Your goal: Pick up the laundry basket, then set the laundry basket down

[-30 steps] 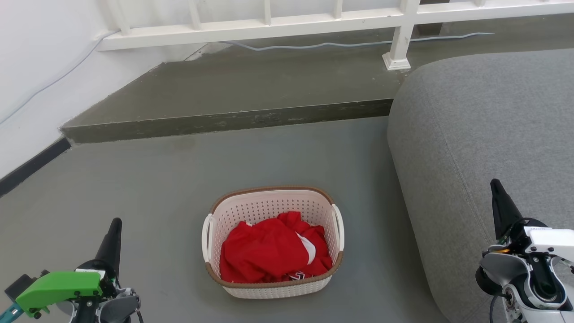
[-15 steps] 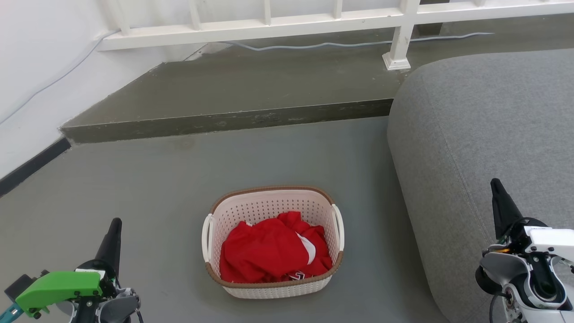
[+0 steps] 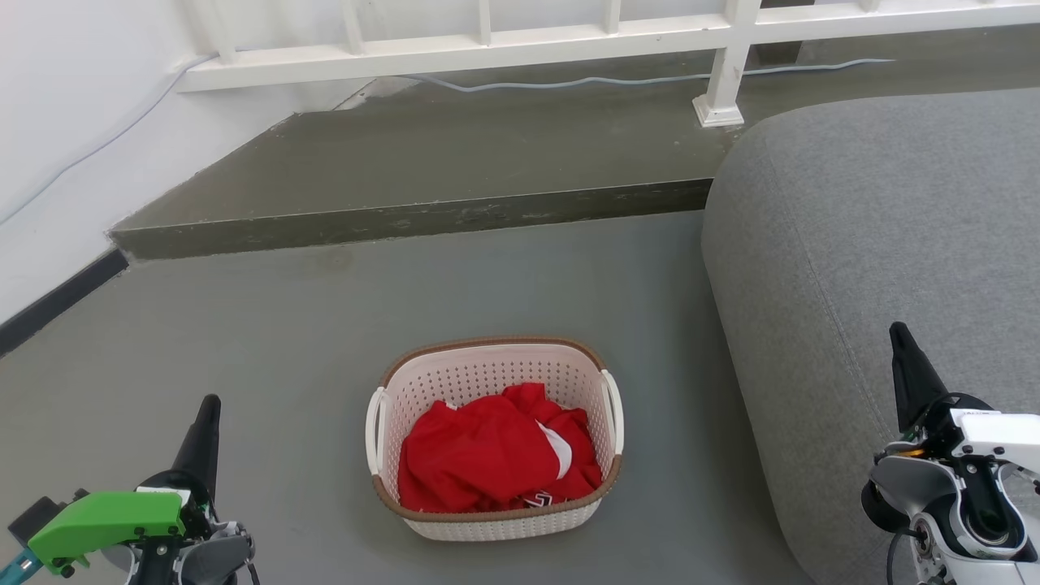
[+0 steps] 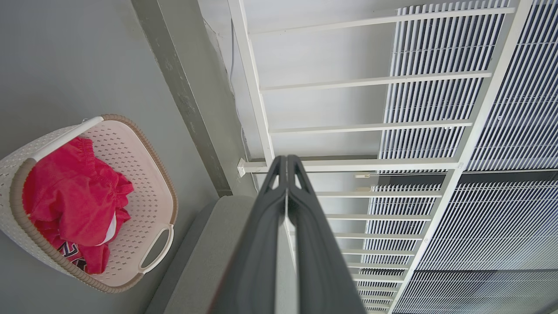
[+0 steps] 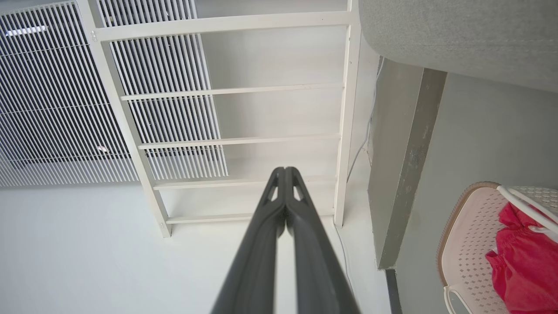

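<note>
The laundry basket sits on the grey floor in the head view's lower middle, cream-white and perforated with a brown rim and two white side handles. Red clothing fills its bottom. In the left wrist view the laundry basket lies at the left; in the right wrist view the laundry basket lies at the lower right. My left gripper is shut and empty, well to the basket's left. My right gripper is shut and empty, far to its right over the sofa. Shut fingertips meet in both wrist views: left gripper, right gripper.
A grey sofa stands close to the basket's right. A raised concrete step runs behind the basket, with a white railing and a cable beyond. A white wall closes the left side.
</note>
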Robot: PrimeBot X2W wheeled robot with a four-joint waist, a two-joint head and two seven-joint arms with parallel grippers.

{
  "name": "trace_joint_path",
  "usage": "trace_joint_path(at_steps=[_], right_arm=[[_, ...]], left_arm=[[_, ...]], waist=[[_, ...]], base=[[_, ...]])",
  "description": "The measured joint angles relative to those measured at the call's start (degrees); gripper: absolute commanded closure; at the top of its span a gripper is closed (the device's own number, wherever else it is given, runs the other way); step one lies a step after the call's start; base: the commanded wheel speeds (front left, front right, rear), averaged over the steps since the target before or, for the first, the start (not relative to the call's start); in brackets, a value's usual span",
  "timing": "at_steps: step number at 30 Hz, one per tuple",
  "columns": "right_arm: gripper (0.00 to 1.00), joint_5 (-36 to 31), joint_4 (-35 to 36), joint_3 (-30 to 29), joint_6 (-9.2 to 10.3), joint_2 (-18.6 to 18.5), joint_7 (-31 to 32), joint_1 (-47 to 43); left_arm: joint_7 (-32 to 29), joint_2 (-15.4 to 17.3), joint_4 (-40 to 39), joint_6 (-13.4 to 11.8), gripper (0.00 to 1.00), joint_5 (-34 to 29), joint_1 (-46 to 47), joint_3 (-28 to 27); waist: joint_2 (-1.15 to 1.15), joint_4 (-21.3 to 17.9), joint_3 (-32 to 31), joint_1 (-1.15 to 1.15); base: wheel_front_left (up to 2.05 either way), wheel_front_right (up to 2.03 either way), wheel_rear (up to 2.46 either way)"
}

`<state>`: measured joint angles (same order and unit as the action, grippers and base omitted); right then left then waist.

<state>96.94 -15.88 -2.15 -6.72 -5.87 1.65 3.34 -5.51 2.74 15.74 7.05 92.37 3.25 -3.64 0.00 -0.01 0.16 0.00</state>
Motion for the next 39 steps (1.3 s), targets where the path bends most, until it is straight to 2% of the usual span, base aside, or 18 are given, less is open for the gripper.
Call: trace_joint_path(at_steps=[39], right_arm=[[1.0, -0.1, 0.1, -0.4, 0.0, 0.3, 0.4, 0.0]], left_arm=[[0.0, 0.0, 0.0, 0.0, 1.0, 0.0, 0.0, -0.1]], waist=[[0.0, 0.0, 0.0, 0.0]], base=[[0.0, 0.0, 0.0]])
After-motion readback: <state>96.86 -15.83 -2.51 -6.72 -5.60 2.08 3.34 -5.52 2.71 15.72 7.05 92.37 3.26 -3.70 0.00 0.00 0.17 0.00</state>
